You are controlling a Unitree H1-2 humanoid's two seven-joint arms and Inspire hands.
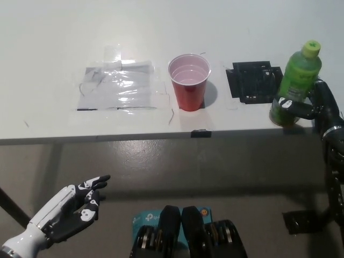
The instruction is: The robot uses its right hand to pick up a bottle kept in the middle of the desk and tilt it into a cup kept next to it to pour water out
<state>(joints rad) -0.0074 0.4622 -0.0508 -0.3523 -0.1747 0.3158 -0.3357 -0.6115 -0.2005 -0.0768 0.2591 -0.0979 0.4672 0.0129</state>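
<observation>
**Black hand wrapped around green bottle at the desk's right edge**

Head view: The bottle stands in the right part of the frame, near the front edge of the white desk. It is translucent green with a yellow-green cap and a green label; the print on the label is too small to read. It leans slightly, cap toward the upper right. The right hand comes in from the right border and closes around the bottle's lower half, black fingers curled across its front with pale tips showing against the green.

Left of the bottle, just beside it, lies a flat black patch on the desk surface. Further left, at the frame's centre, a red cup stands upright, well apart from the bottle, its pale inside visible from above. In the upper left of centre sits a sheet of clear shiny film, taped flat.

In the lower left corner, below the desk edge, the left hand hangs over the grey floor, palm partly up, fingers spread and holding nothing. At the bottom centre a teal label reads partly "tp-".
</observation>
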